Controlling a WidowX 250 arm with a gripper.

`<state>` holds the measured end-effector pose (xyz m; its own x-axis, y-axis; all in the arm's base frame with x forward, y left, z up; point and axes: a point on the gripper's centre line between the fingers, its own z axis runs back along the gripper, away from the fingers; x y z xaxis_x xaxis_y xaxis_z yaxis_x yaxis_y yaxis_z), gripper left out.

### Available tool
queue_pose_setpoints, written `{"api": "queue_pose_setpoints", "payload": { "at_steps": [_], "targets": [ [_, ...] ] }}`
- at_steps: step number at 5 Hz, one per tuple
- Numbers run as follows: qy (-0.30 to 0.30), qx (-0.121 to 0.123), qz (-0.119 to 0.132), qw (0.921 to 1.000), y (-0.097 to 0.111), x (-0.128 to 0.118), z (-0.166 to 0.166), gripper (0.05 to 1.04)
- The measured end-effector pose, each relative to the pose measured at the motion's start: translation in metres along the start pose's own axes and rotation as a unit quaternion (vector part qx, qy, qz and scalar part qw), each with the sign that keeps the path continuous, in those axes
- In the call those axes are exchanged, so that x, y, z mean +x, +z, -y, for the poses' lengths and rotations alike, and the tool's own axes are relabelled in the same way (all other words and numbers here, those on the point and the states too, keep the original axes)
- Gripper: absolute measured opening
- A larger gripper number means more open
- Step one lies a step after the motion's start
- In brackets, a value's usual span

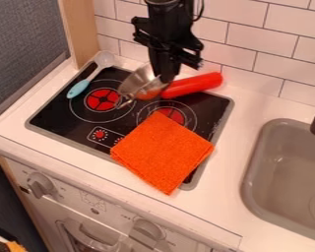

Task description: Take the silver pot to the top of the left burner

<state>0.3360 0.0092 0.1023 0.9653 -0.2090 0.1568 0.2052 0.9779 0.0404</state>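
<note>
The black gripper (165,76) hangs down over the back of the stove, shut on the right-hand rim of the silver pot (138,81). The pot is tilted and sits between the two burners, at the right side of the left burner (104,99). Its inside shows, with an orange-red tint low in the bowl. The gripper hides part of the pot's right edge.
A red cylindrical object (194,85) lies right of the pot. An orange cloth (163,151) covers the stove's front right and part of the right burner (171,116). A blue-handled spoon (89,78) lies at the back left. A grey sink (253,165) is at the right.
</note>
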Motion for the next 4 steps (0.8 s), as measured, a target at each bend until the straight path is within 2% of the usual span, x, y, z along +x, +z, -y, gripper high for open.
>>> {"api": "queue_pose_setpoints", "payload": {
  "at_steps": [1,2,3,4],
  "targets": [
    [0.043,0.019,-0.018,0.9988,-0.018,0.01,-0.026,0.065],
    [0.07,0.028,-0.035,0.9965,-0.028,0.014,-0.043,0.064],
    [0.097,0.038,-0.037,0.9939,-0.032,0.02,-0.061,0.064],
    [0.105,0.039,-0.053,0.9923,-0.043,0.022,-0.072,0.064]
  ]
}}
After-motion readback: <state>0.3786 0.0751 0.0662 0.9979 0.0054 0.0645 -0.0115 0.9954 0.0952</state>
